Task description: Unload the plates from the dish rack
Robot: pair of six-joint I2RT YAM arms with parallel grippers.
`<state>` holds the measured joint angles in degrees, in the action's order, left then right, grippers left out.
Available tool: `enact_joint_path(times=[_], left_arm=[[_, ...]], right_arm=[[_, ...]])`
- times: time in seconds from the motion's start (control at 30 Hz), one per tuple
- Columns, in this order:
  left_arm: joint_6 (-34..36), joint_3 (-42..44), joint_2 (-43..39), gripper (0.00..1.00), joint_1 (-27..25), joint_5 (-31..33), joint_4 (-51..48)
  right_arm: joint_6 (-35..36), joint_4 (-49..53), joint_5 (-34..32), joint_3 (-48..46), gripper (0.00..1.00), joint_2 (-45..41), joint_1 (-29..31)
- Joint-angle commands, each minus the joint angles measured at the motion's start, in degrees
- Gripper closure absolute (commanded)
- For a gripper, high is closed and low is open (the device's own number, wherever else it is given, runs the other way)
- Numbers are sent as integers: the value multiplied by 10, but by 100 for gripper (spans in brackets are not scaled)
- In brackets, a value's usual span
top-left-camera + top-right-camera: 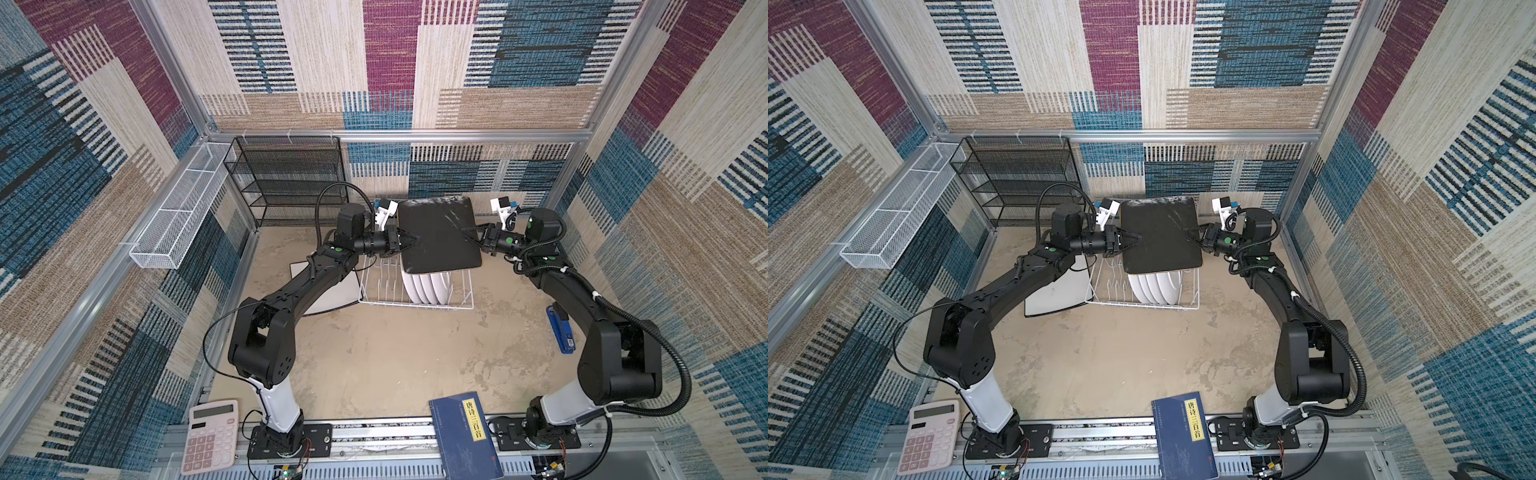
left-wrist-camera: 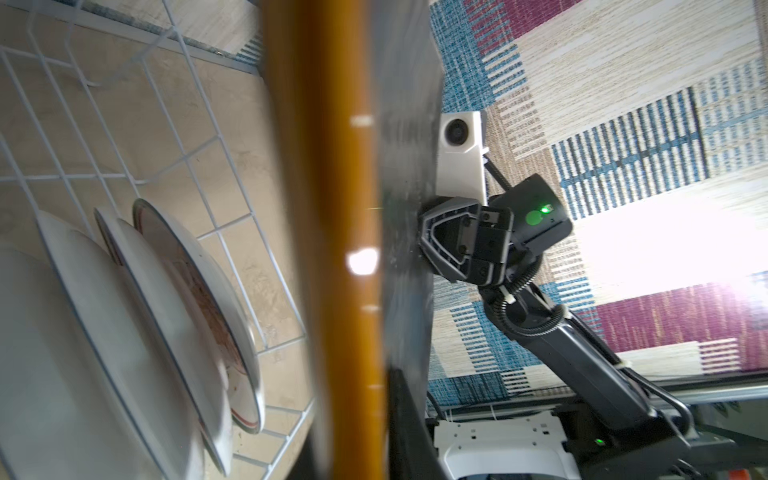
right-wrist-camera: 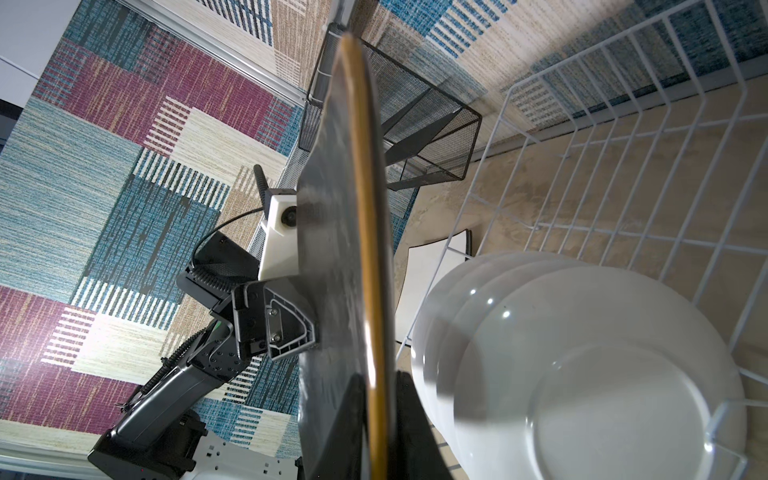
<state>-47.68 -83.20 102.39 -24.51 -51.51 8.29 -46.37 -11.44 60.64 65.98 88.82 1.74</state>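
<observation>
A black square plate point(image 1: 438, 237) point(image 1: 1160, 237) hangs tilted above the dish rack point(image 1: 457, 305) point(image 1: 1183, 307), held from both sides. My left gripper point(image 1: 415, 240) point(image 1: 1138, 239) point(image 2: 357, 415) is shut on its left edge. On the opposite edge my right gripper point(image 1: 463, 230) point(image 1: 1187, 232) point(image 3: 382, 386) is shut too. Both wrist views show the plate point(image 2: 409, 166) point(image 3: 328, 249) edge-on with an amber rim. Several round white plates point(image 1: 428, 286) point(image 1: 1154, 286) point(image 2: 124, 311) point(image 3: 582, 374) stand upright in the rack point(image 2: 199, 149) point(image 3: 623, 166) below it. A white square plate point(image 1: 336, 291) point(image 1: 1054, 295) point(image 3: 428, 282) lies flat on the table left of the rack, partly under my left arm.
A black mesh shelf unit point(image 1: 291, 183) stands at the back left, with a long white mesh trough point(image 1: 178, 216) on the left wall. A blue stapler point(image 1: 561, 328) lies at the right. A blue book point(image 1: 463, 436) and a pink calculator point(image 1: 210, 436) sit at the front edge.
</observation>
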Motion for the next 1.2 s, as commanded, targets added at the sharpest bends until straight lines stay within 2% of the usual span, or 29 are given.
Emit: enact_joint_path(times=[0.0, 0.07, 0.23, 0.33, 0.53, 0.7, 0.9, 1.17], left_arm=[[29, -10, 1, 98, -6, -15, 30], [32, -15, 3, 100, -6, -14, 21], [30, -17, 4, 100, -6, -11, 19], [27, -17, 1, 100, -5, -8, 19], [44, -21, -20, 100, -1, 11, -6], [79, -32, -44, 100, 8, 28, -63], [152, -76, -88, 100, 23, 81, -187], [283, -158, -162, 100, 47, 216, -405]], right_arm=[[-18, -31, 9, 2, 100, 0, 5], [-18, -31, 9, 3, 100, 3, 4], [-16, -29, -3, 0, 87, 0, 4], [-16, -30, -5, 2, 70, 0, 4], [2, -19, -33, -4, 26, -20, 4], [38, -3, -69, -8, 1, -48, 5], [109, 33, -101, 0, 1, -83, 9], [186, 40, -141, 5, 1, -114, 52]])
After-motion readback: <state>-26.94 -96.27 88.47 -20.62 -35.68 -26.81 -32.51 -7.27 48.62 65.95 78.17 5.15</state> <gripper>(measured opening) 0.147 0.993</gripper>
